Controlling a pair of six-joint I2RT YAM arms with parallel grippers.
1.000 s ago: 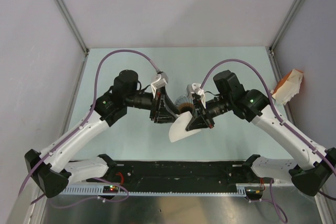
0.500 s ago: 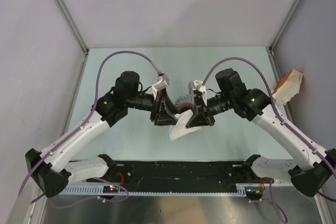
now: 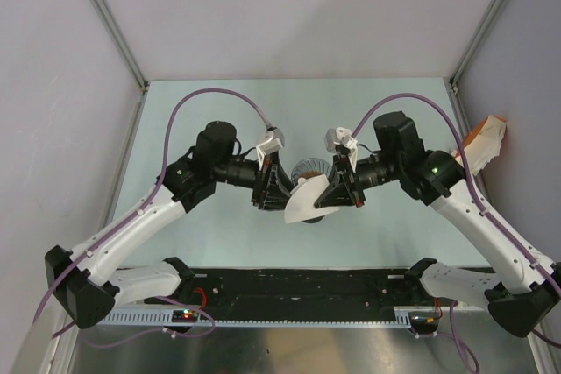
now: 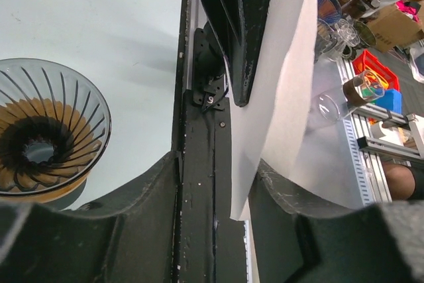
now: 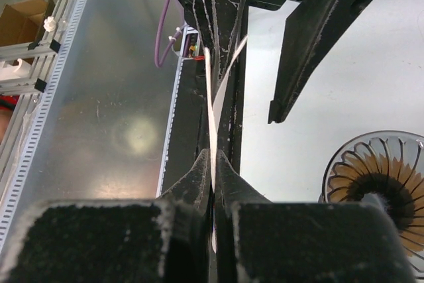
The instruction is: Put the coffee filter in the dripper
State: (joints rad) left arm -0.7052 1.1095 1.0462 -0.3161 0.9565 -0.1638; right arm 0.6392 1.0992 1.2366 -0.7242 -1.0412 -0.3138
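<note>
The filter is plain white. The dripper is clear smoke-grey with fine dark spiral ribs; through it show an orange ring and a black centre. The tabletop is pale blue-green. The left claw and right claw are black, scuffed whitish along their edges. The left arm and right arm have white links and black joints, and carry purple cables. A black rail borders brushed silver metal. By the right wall sits an orange-and-white packet.
</note>
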